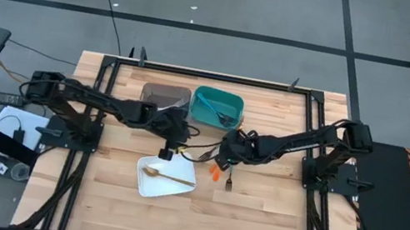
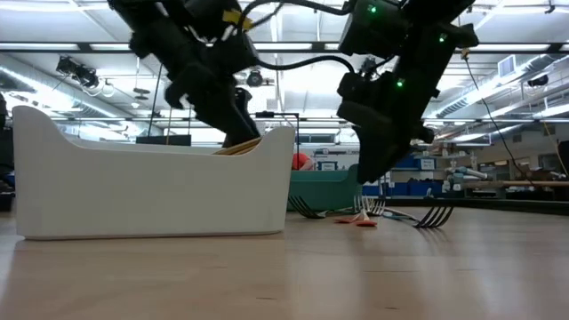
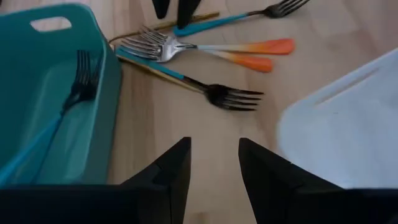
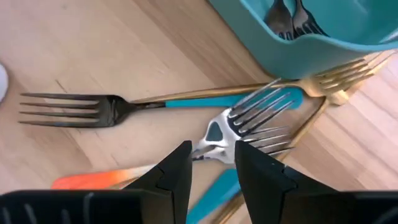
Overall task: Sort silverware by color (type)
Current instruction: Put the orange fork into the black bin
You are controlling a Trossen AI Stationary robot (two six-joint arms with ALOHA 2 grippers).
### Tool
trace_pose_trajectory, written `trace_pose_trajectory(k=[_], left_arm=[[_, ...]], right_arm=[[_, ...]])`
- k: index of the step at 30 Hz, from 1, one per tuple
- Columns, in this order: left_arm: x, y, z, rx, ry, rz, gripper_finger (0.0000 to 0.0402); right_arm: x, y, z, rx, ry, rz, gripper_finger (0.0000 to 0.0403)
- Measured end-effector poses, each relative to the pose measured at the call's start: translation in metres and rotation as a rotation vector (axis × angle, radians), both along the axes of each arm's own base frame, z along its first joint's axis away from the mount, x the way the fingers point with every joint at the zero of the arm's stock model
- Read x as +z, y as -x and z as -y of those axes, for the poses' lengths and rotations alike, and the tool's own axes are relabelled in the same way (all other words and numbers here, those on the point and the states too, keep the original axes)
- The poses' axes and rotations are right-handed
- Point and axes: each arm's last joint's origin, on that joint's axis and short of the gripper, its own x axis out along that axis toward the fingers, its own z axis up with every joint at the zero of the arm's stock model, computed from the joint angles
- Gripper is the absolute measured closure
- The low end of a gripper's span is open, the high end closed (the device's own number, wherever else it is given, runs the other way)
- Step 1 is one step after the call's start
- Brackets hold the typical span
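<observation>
Silverware [image 4: 205,118] is piled loose on the wood just beside the teal bin [image 1: 216,107], on the side facing the white tray [image 1: 166,179]. Two silver forks with orange handles [image 3: 249,55] lie crossed over a dark fork with a teal handle [image 4: 124,106], and a gold fork [image 4: 336,78] pokes out hard against the bin wall. Inside the bin, dark forks [image 3: 78,93] are already dropped in; a gold piece [image 1: 164,176] sits in the tray.

Right gripper [image 4: 211,163] hovers right over the heap, fingers a little apart and holding nothing. The silver tines lie directly ahead of its tips, their handles running off slantwise across the jaw line, so it looks best placed for the next grab.

Left gripper [image 3: 214,163], also parted and empty, hangs between the bin and the tray, with the pile further ahead of it. A lone fork [image 1: 228,183] rests apart from the bin, past the heap.
</observation>
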Motion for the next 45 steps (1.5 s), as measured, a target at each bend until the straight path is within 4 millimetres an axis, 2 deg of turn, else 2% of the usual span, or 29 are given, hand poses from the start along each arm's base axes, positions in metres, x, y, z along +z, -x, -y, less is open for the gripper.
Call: trace_pose_trajectory(k=[5,10,14,24,31,35,45], left_arm=[[0.011,0.016,0.011,0.012,0.008,0.045,0.026],[0.02,0.028,0.019,0.039,-0.001,0.092,0.026],[0.019,0.037,0.024,0.081,0.022,0.101,0.026],[0.015,0.042,0.037,0.058,0.03,0.056,0.026],[0.012,0.046,0.044,0.032,0.023,0.012,0.026],[0.011,0.047,0.048,0.014,0.021,0.0,0.026],[0.011,0.049,0.059,-0.027,0.019,-0.013,0.026]], right_arm=[[0.001,0.006,0.003,0.025,-0.027,-0.007,0.027],[-0.002,0.004,0.002,0.13,-0.05,-0.033,0.0258],[-0.006,-0.001,0.005,0.07,-0.078,0.008,0.0248],[-0.036,-0.009,0.003,0.019,-0.036,-0.035,0.0245],[-0.033,-0.006,-0.005,0.036,-0.051,-0.042,0.0246],[-0.033,-0.005,-0.01,0.064,-0.092,-0.052,0.0265],[-0.033,-0.005,-0.014,0.069,-0.122,-0.052,0.0356]])
